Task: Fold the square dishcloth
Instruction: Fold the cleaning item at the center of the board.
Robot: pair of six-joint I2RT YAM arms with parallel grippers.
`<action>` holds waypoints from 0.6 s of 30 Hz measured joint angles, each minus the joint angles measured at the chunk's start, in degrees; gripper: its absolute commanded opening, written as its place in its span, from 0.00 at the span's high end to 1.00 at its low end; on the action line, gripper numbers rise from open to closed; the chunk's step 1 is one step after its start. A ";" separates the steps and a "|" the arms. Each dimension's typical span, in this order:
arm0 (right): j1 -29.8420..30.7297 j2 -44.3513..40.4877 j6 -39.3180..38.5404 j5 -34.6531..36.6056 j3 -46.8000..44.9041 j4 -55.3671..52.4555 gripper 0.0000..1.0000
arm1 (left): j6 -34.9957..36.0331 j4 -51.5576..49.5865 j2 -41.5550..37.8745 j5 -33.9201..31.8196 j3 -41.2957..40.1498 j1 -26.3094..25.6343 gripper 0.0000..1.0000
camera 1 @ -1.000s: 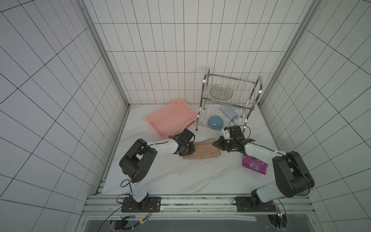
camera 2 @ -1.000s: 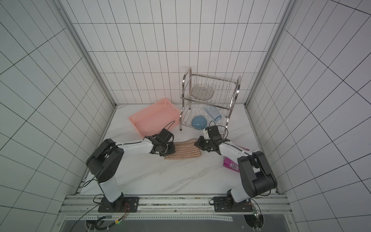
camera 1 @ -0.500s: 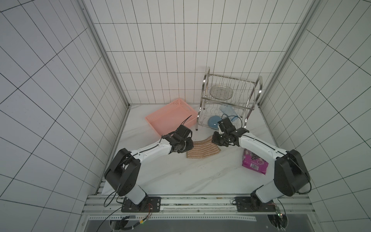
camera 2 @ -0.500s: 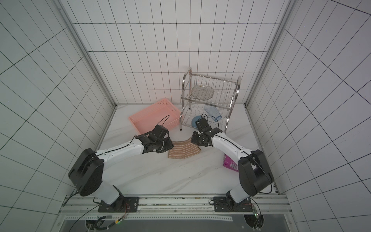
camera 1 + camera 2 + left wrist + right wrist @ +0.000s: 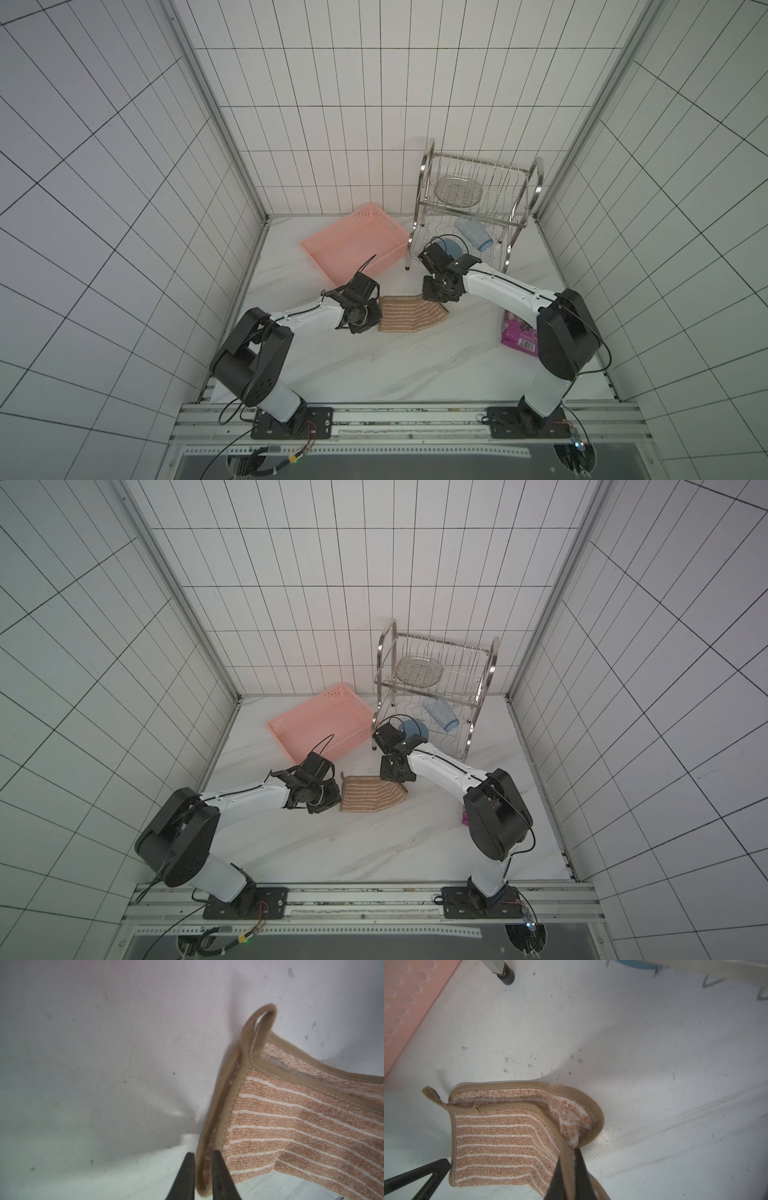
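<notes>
The square dishcloth (image 5: 409,314) (image 5: 370,793), tan-brown with pale stripes, lies doubled over on the white table between my two arms. In the left wrist view its brown binding and corner loop (image 5: 261,1022) show. My left gripper (image 5: 376,321) (image 5: 202,1159) is at the cloth's left edge, closing on the doubled binding. My right gripper (image 5: 437,300) (image 5: 570,1159) is at the far right corner, shut on the binding of the upper layer (image 5: 500,1142), which stands lifted off the lower layer there.
A pink basket (image 5: 365,266) stands just behind the left gripper. A metal dish rack (image 5: 478,199) with a blue cup (image 5: 473,232) and a blue bowl (image 5: 451,249) stands behind the right gripper. A purple packet (image 5: 517,334) lies at the right.
The cloth still lies doubled over. The left gripper has come forward and to the left. The right gripper has shifted slightly left.
</notes>
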 measured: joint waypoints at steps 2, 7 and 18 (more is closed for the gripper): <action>0.92 1.11 0.00 0.85 1.64 -1.22 0.94 | -0.31 1.46 0.90 1.20 -0.26 0.02 0.88; 3.04 2.84 0.02 1.55 4.55 -2.40 0.93 | -0.96 4.94 2.56 3.48 -0.28 0.00 0.93; 6.01 6.58 0.63 -0.50 9.25 -2.32 0.86 | -2.32 8.31 3.48 5.11 -1.07 0.07 0.97</action>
